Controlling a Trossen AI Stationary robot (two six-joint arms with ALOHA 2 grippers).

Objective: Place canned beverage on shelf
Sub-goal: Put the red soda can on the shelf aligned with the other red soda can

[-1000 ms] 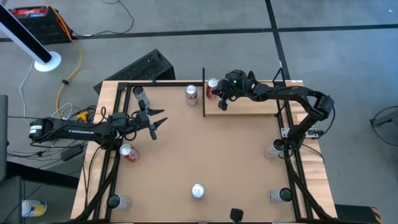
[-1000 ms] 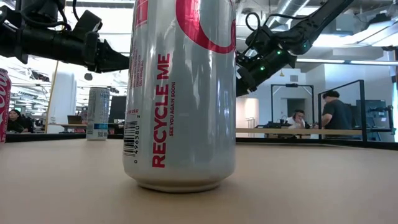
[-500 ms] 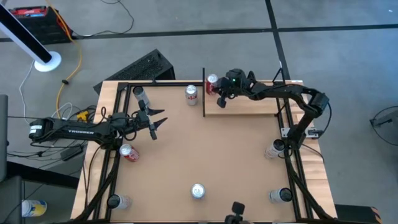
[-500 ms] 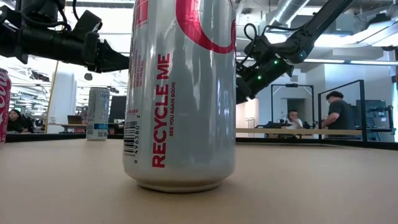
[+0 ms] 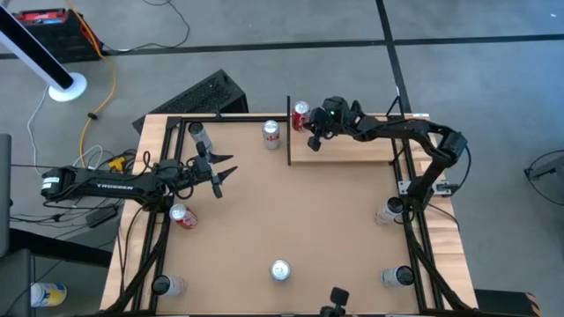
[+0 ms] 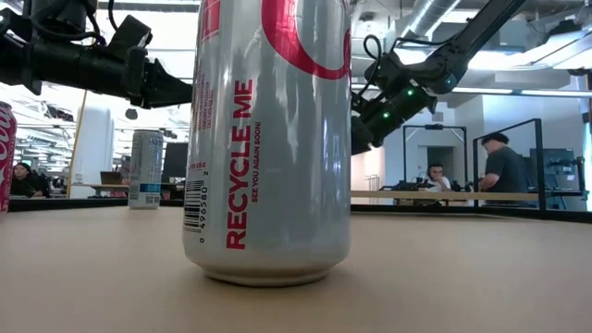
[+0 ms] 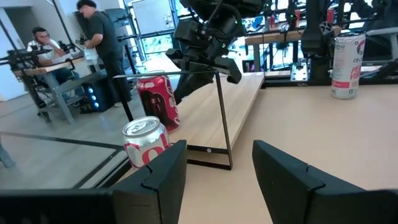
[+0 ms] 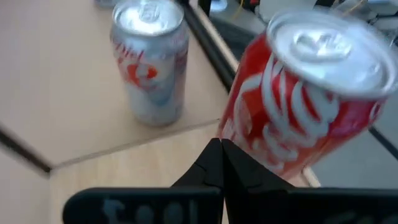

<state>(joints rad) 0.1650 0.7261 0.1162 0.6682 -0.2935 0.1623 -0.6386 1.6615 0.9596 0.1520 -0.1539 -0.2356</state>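
**While Left Arm Waits, Shut Pincer Stands Beside Red Can on Shelf**

While the left gripper (image 5: 220, 172) hangs over the table's left side, part-open with nothing between its fingers, the work lies across the table. A silver can (image 5: 271, 130) stands just beside the black upright bar (image 5: 289, 132). Past the bar, the red can (image 5: 300, 113) sits upright on the shelf (image 5: 361, 150), at its bar end and close to the far edge. The right gripper (image 8: 219, 144) hovers just beside the can, fingers pressed together and gripping nothing. Placement looks all but done. Doing it well now likely means lifting the closed fingers straight up and away, since a sideways sweep could tip the can off the edge.
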